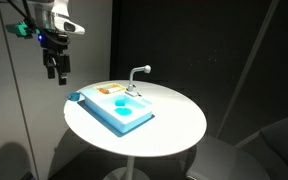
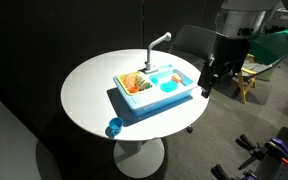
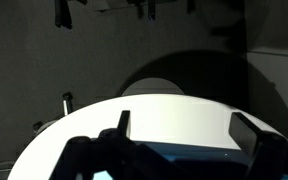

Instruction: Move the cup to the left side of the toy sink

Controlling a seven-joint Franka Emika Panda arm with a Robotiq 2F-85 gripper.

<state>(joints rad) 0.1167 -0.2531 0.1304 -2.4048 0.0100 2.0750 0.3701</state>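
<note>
The light blue toy sink [image 1: 122, 108] lies on the round white table [image 1: 174, 130], with its curved faucet [image 1: 139, 72] at the far edge and an orange-white patch in one corner. In both exterior views the tiny blue cup [image 1: 76, 97] stands on the table just off one short end of the sink [image 2: 154, 90], near the table's rim [image 2: 114, 127]. My gripper [image 1: 54, 68] is open and empty. It [image 2: 206, 82] hangs in the air off the table's edge, apart from the cup and the sink. In the wrist view the fingers [image 3: 184, 125] frame the table and a dark edge of the sink [image 3: 184, 155]; a bit of the cup shows at the bottom right corner there.
A dark chair [image 2: 189, 40] stands behind the table and a wooden stool [image 2: 246, 85] stands beyond my arm. Dark curtains surround the table. Another dark seat [image 1: 274, 140] sits low beside the table.
</note>
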